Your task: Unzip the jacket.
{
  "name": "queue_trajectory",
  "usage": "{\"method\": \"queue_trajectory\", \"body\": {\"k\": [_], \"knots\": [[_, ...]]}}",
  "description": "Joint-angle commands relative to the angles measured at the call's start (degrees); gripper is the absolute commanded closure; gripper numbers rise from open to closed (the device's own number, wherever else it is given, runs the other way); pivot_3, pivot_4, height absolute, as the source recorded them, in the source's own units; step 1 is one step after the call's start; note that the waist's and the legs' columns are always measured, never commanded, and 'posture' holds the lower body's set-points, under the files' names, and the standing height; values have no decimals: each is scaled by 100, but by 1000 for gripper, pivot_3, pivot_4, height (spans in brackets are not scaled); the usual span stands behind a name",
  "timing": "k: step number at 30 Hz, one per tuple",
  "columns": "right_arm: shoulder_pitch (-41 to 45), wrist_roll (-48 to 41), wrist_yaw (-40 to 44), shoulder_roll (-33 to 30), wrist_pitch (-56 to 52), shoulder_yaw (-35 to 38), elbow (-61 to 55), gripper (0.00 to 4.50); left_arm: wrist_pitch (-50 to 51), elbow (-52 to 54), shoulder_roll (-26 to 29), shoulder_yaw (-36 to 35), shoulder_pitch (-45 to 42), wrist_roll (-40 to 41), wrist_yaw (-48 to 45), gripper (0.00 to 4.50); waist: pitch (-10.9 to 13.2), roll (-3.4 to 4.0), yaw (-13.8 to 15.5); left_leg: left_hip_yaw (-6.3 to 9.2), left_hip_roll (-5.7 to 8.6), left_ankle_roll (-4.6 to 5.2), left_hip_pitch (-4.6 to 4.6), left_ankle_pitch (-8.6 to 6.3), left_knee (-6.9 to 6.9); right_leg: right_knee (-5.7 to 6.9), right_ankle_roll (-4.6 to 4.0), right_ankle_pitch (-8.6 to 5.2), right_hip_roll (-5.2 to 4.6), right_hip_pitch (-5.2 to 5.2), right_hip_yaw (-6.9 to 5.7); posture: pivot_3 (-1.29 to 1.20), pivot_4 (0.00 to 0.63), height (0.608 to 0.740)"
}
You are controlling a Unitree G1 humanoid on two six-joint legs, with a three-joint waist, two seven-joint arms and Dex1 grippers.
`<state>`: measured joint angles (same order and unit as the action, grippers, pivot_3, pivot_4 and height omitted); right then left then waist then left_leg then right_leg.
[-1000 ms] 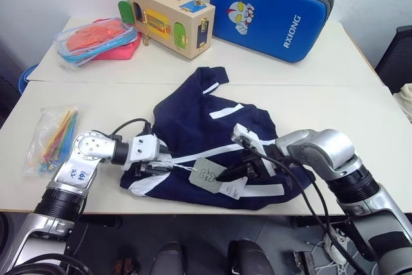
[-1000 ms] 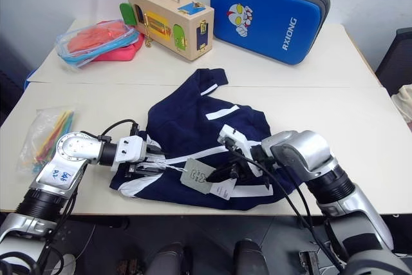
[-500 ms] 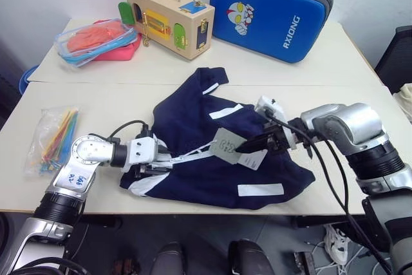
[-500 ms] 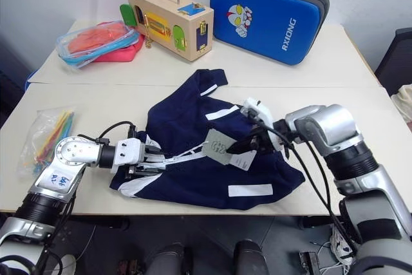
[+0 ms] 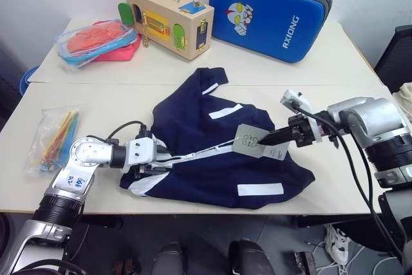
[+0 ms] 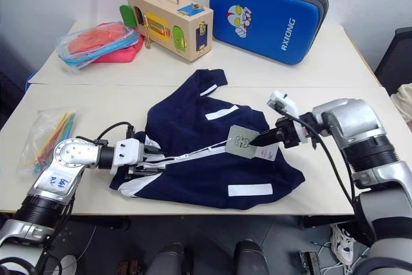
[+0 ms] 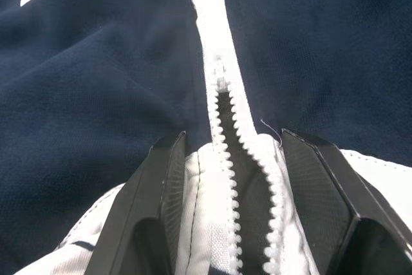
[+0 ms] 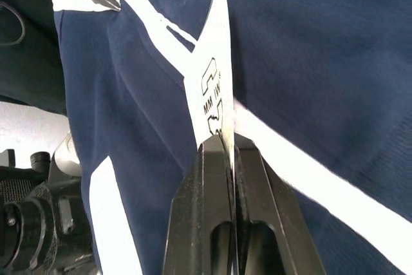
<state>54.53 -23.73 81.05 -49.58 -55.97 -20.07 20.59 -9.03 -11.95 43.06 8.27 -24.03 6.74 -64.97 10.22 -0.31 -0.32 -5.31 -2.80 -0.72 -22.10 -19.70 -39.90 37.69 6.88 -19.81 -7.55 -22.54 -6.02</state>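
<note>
The navy-blue jacket point(image 5: 193, 117) with white stripes lies crumpled in the middle of the near table. My left gripper point(image 5: 156, 159) is closed on the jacket's white zipper end at its left edge; in the left wrist view the fabric sits between its fingers point(image 7: 164, 178). There the zipper point(image 7: 215, 62) has its teeth parted close to the gripper and joined farther on. My right gripper point(image 5: 265, 140) is shut on the grey paper hang tag point(image 5: 248, 140), held above the jacket's right half. The white zipper strip point(image 5: 206, 152) runs taut between the two grippers.
A blue hard case point(image 5: 270, 14), a wooden latch box point(image 5: 168, 20) and a clear pouch with red contents point(image 5: 96, 38) stand on the far table. A bag of coloured sticks point(image 5: 55, 136) lies at the near left. A dark chair point(image 5: 396, 56) stands to the right.
My right gripper has moved right and upward with the hang tag, away from the left gripper, and the zipper strip has drawn out straight. The left gripper has stayed put.
</note>
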Motion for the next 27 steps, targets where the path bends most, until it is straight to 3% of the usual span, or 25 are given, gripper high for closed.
{"method": "queue_trajectory", "body": {"k": [1,11,27], "knots": [[298,133,236,-305,167,306,294,4469,110,-390,138,86,257,-346,74,2117,-1,2,-6,-1,0,0,0,0,0,0,0,0,0,0,1,0,150,740],[917,941,273,-416,1156,382,2098,4469,16,-483,90,90,223,-374,118,2117,-3,6,-14,-5,-1,0,1,0,2,-1,0,0,0,-1,1,0,150,740],[1355,1853,-44,-774,2263,934,3991,4469,-188,-668,69,95,182,-392,138,2117,-14,31,-66,-9,-1,-1,2,1,3,-1,0,0,-2,-1,4,0,150,740]]}}
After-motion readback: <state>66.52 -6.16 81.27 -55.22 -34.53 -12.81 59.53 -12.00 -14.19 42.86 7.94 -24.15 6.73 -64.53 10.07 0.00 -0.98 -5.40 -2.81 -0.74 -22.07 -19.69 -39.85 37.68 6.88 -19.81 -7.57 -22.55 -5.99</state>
